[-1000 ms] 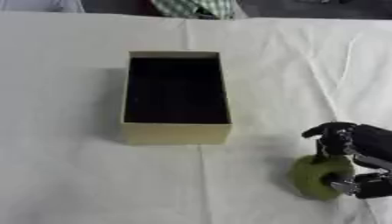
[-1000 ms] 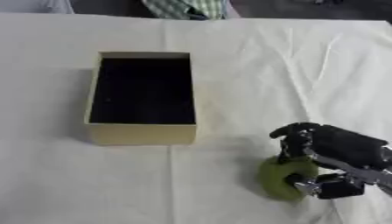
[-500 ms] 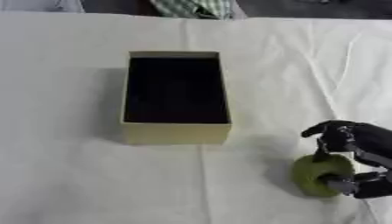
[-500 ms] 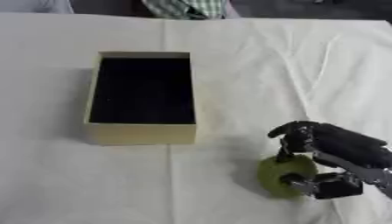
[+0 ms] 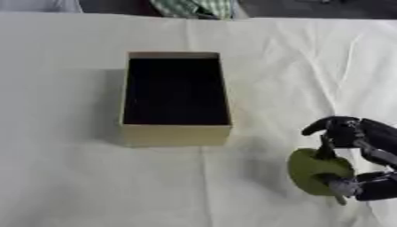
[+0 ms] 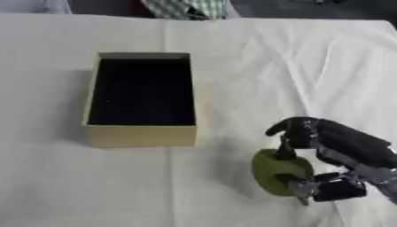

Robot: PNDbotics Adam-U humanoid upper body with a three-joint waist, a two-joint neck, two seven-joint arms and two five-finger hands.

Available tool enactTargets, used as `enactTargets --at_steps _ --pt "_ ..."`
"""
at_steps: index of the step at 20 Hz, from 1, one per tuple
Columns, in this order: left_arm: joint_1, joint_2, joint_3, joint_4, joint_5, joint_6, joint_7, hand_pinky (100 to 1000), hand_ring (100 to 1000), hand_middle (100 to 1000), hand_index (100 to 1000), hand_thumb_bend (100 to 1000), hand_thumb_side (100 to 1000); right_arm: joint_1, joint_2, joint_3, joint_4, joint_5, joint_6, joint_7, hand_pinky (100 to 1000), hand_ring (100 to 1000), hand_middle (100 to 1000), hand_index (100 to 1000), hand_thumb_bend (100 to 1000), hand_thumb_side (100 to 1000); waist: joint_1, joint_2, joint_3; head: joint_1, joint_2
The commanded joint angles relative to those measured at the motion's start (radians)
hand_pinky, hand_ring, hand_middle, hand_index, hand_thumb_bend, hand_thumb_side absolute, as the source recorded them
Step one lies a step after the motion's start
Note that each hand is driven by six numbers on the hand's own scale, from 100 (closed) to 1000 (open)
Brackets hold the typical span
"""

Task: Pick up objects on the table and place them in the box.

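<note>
Box: rectangular, open-topped, pale tan walls, black inside, nothing visible in it. It stands on the white cloth that covers the table, a little left of the table's middle, long sides running from the near edge toward the far edge.

Green object: round, olive-green, somewhat flattened; what exactly it is cannot be told. It is toward the near right corner of the table, well apart from the box, right of the box's near right corner.

Right hand: black with silver parts, entering from the right edge. Its fingers are curled over the top of the green object, and the thumb comes in below, at the object's near side. The hand is partly closed, object pinched between fingers and thumb. The object is lifted off the cloth.

Left hand: shows in neither view.

Cloth: creased, with a fold line running from the box toward the near edge.

Checked fabric: green and white, at the far edge of the table.
</note>
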Motion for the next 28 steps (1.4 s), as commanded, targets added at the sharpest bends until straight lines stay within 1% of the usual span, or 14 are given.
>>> enactTargets --at_steps 1,9,18,24,28 --pt "0.001 0.017 0.014 -0.019 0.000 0.001 -0.001 626 701 635 742 426 463 -0.011 -0.037 -0.020 -0.031 -0.023 -0.002 -0.012 834 799 322 423 100 101 0.002 -0.020 -0.001 0.000 0.006" --pt "0.003 0.016 0.014 -0.021 -0.001 0.003 -0.001 626 701 636 742 425 463 -0.049 -0.051 -0.026 -0.036 -0.054 -0.026 -0.027 830 793 320 421 100 100 0.001 -0.021 0.000 -0.003 0.006" --pt "0.003 0.017 0.013 -0.021 -0.001 0.003 -0.001 626 701 636 742 426 463 -0.126 -0.081 -0.034 -0.036 -0.084 -0.050 -0.056 819 778 319 417 100 100 -0.002 -0.022 0.003 -0.006 0.004" --pt "0.002 0.017 0.009 -0.020 0.001 0.003 -0.005 626 701 636 742 425 464 -0.242 -0.094 -0.019 -0.036 -0.135 -0.049 -0.049 813 772 322 417 100 100 -0.004 -0.022 0.013 -0.015 0.002" --pt "0.002 0.016 0.008 -0.019 0.003 0.002 -0.007 626 701 636 742 424 464 -0.331 -0.084 -0.007 -0.036 -0.166 -0.017 -0.034 807 759 326 417 100 100 -0.006 -0.021 0.019 -0.022 0.001"
